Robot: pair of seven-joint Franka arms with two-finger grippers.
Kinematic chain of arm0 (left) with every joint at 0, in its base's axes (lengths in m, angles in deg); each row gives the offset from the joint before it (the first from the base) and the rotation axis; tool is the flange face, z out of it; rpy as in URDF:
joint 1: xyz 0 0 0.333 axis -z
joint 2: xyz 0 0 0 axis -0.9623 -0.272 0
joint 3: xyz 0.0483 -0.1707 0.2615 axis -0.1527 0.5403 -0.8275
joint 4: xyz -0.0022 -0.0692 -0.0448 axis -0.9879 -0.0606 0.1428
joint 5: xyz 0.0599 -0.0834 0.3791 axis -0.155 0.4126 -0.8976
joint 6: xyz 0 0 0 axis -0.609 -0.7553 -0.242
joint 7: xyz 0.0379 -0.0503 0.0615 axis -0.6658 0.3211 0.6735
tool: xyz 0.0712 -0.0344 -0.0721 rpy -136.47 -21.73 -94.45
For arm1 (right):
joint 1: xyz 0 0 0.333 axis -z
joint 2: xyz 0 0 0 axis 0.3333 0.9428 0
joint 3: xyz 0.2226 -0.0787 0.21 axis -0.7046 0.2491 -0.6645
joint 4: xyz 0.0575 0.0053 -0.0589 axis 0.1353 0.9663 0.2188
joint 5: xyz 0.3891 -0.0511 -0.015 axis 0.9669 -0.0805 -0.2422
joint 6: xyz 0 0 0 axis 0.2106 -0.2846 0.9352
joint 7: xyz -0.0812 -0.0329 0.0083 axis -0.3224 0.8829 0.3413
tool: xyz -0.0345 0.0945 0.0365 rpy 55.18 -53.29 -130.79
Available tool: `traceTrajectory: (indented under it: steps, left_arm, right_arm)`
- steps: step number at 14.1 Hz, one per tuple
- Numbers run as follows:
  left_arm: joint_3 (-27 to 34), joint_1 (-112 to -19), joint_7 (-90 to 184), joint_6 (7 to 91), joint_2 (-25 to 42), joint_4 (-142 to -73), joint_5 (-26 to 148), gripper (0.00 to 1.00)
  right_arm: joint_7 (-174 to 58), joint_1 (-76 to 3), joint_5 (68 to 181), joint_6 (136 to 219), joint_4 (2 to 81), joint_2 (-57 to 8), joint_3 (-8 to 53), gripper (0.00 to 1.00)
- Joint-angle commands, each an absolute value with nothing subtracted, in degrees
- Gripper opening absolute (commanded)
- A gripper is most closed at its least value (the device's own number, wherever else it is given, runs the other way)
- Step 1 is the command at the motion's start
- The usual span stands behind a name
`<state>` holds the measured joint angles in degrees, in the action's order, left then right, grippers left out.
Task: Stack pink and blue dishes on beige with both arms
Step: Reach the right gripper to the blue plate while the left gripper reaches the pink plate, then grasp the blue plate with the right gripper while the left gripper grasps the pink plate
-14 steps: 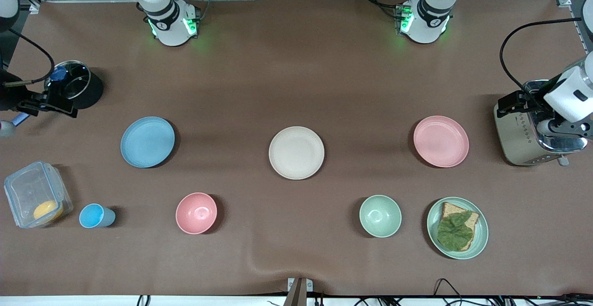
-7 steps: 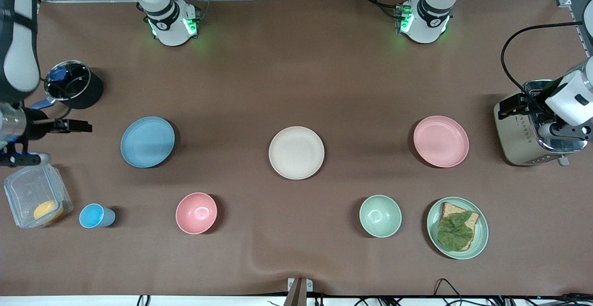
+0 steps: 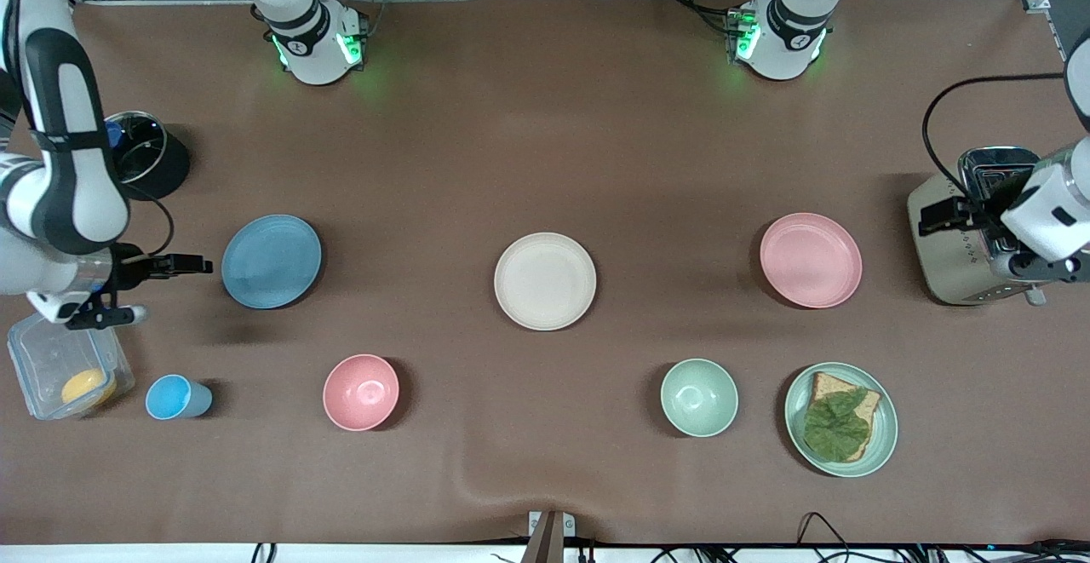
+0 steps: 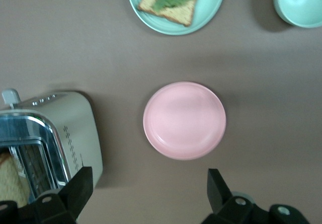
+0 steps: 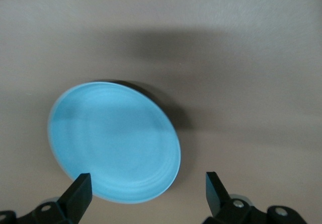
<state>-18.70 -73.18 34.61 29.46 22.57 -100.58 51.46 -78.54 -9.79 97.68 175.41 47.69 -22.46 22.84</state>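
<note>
Three plates lie in a row across the table's middle. The blue plate (image 3: 271, 261) is toward the right arm's end, the beige plate (image 3: 545, 281) in the centre, the pink plate (image 3: 811, 260) toward the left arm's end. My right gripper (image 3: 200, 265) hangs open and empty just beside the blue plate; in the right wrist view that blue plate (image 5: 114, 141) lies just ahead of the right gripper (image 5: 148, 194). My left gripper (image 3: 935, 215) is open and empty over the toaster's edge. The left wrist view shows the pink plate (image 4: 184, 120) ahead of that left gripper (image 4: 148, 191).
A steel toaster (image 3: 971, 244) holding bread stands at the left arm's end. Nearer the front camera sit a green plate (image 3: 886, 439) with a sandwich, a green bowl (image 3: 699, 397), a pink bowl (image 3: 361, 392), a blue cup (image 3: 174, 398) and a clear box (image 3: 51, 359). A black pot (image 3: 149, 158) stands by the right arm.
My right gripper has swung from beside the black pot to just beside the blue plate. The left gripper has drifted slightly over the toaster. No plate has moved.
</note>
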Motion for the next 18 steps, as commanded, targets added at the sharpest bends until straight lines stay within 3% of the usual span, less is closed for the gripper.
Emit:
traceTrajectory:
  steps: [1, 7, 8, 10, 11, 14, 18]
  left_arm:
    - [-18.34, -75.53, 34.94, 33.32, 17.39, -99.76, 51.32, 1.00]
    - [-18.25, -77.55, 35.03, 37.29, 4.99, -100.20, 57.47, 1.00]
    - [-18.25, -77.90, 34.86, 37.55, 3.41, -100.20, 58.87, 1.00]
    - [-18.16, -78.69, 34.33, 38.43, 0.94, -101.16, 62.29, 1.00]
    - [-18.16, -79.05, 33.89, 38.61, 0.15, -102.82, 64.14, 1.00]
    - [-18.07, -79.05, 31.35, 38.61, -0.38, -105.55, 64.42, 0.99]
    - [-18.25, -79.93, 25.46, 38.61, -1.70, -106.09, 63.46, 0.97]
  right_arm:
    - [-87.80, -7.00, 102.78, 179.58, 49.67, -18.50, 22.04, 1.00]
    - [-93.21, -6.81, 107.55, 181.35, 49.32, -12.94, 21.86, 1.00]
    - [-93.30, -6.99, 107.72, 180.91, 49.32, -12.94, 21.77, 0.79]
    - [-93.65, -7.17, 107.73, 180.47, 49.32, -12.94, 21.86, 0.07]
    - [-93.65, -7.17, 107.64, 180.38, 49.32, -12.94, 21.77, 0.00]
    - [-93.22, -7.43, 107.72, 179.33, 49.05, -13.02, 21.77, 0.00]
    - [-91.90, -7.34, 107.73, 169.43, 42.39, -13.11, 21.86, 0.00]
